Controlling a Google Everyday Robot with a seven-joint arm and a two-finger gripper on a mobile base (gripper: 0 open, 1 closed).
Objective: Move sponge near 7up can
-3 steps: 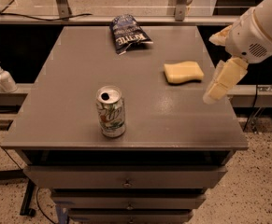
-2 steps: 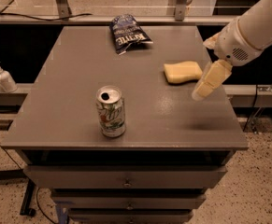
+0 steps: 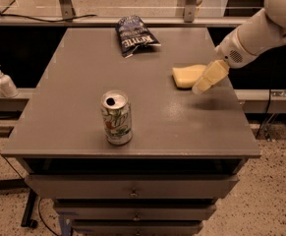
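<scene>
The pale yellow sponge (image 3: pixel 188 75) lies flat on the right part of the grey table (image 3: pixel 83 73). The 7up can (image 3: pixel 117 117) stands upright near the table's front edge, left of centre, well apart from the sponge. My gripper (image 3: pixel 206 79), with cream padded fingers, hangs from the white arm at the right and sits just right of the sponge, over its right end, slightly above the table.
A dark blue chip bag (image 3: pixel 134 35) lies at the back of the table. A white pump bottle (image 3: pixel 4 81) stands on a ledge to the left. Drawers sit under the table's front edge.
My gripper has moved left and toward the sponge, from beyond the table's right edge to right beside it. The sponge and can have not moved.
</scene>
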